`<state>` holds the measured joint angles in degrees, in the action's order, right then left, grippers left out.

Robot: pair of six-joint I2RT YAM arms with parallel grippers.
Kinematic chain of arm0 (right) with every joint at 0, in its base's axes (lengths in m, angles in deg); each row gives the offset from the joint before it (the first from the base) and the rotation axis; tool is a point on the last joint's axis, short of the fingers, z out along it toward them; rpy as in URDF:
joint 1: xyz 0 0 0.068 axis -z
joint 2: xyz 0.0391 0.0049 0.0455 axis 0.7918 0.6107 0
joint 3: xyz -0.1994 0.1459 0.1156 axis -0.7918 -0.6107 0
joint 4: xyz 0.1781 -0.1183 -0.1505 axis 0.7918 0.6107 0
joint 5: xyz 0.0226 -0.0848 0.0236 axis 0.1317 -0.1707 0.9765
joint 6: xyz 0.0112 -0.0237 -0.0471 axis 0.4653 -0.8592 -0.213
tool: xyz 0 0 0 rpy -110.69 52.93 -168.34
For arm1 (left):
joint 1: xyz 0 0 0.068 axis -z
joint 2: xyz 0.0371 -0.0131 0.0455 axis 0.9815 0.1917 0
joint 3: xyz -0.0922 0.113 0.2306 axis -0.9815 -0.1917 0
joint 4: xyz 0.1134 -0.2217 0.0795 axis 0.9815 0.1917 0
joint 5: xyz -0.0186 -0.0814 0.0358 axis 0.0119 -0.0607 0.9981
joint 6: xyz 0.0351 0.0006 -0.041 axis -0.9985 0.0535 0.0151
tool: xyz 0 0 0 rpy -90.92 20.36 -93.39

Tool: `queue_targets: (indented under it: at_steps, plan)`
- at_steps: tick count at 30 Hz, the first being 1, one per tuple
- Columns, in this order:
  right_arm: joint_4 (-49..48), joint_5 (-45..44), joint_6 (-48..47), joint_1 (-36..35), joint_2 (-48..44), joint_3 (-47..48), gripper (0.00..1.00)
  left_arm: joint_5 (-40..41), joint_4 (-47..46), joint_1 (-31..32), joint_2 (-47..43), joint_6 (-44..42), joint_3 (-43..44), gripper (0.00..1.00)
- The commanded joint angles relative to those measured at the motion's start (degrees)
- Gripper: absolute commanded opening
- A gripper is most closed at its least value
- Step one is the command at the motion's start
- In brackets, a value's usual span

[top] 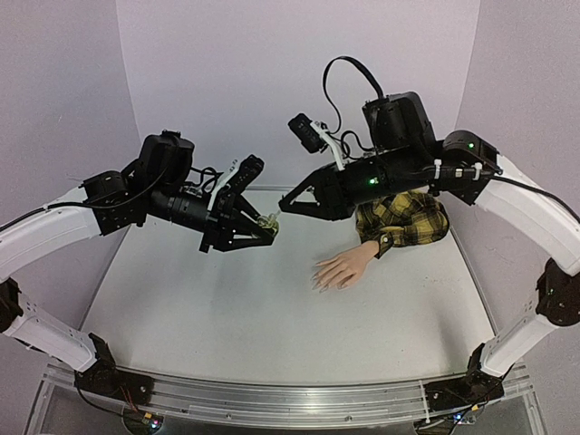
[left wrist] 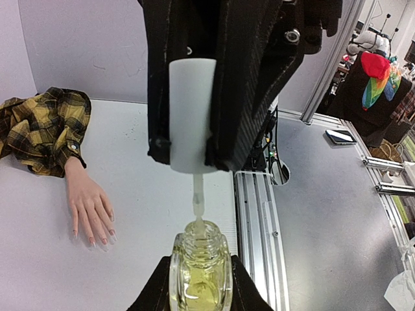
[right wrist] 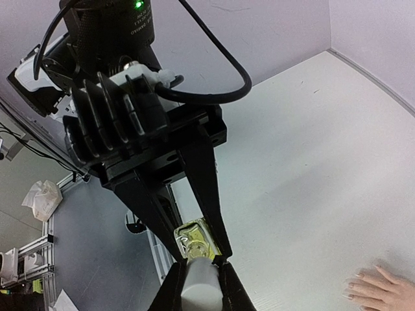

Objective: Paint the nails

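L arm, mid-left over the desk [top: 227, 317]: left gripper [top: 269, 227] is clamped on a tiny glass bottle [left wrist: 200, 275] of yellowish liquid, held clear of the surface, neck open. Just right of it, the right gripper [top: 284, 207] meets it tip to tip and is clenched on the white cap [left wrist: 191, 116], one finger each side. Cap is off the bottle, in line w/ the neck. Thin brush stem [left wrist: 198, 201] runs from the cap to the bottle mouth; can't tell how deep the tip sits. Further right, nearer the arm bases, the mannequin hand [top: 343, 270] lies palm-down on the desk, fingers pointing near-left, apart from both grippers. Its nails [left wrist: 102, 241] show at the fingertips, a pale pink-nude colour. Far right: yellow-and-black plaid sleeve [top: 403, 219] bunched at the wrist, partly under the R arm.
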<state>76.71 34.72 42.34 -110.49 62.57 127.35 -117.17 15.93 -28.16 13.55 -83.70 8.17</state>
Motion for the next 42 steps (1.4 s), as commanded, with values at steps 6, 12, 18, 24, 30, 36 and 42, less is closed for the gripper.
queue_targets:
  at_steps: [6, 12, 18, 24, 30, 36, 42]
  plan:
    - [-1.4, -0.9, -0.1, 0.4, -2.4, -0.3, 0.0, 0.6, -1.6, 0.0, 0.3, -0.6, 0.7, 0.0]
    - [-1.4, -1.1, -0.2, 0.5, -3.0, -0.7, 0.0, 0.9, -1.6, -0.1, 0.1, -0.7, 0.5, 0.0]
    - [-1.5, -1.9, -0.2, 0.7, -4.2, -1.6, 0.0, 1.6, -1.5, 0.0, 0.3, -0.7, 0.2, 0.0]
    - [-1.6, -3.8, 0.1, 0.7, -6.9, -3.4, 0.0, 3.7, -2.0, -0.1, -0.1, -0.9, -0.7, 0.0]
    - [-3.0, -9.4, 1.9, 2.2, -13.6, -12.2, 0.0, 11.7, -7.0, 0.0, -3.9, 0.2, -4.4, 0.0]
    - [-9.2, -13.6, 8.2, 6.3, -20.1, -29.2, 0.0, 29.0, -16.0, -0.1, -10.4, 2.4, -9.5, 0.0]
    - [-16.4, -18.7, 11.6, 7.7, -19.4, -41.2, 0.0, 44.4, -21.0, 0.0, -12.2, 2.7, -10.7, 0.0]
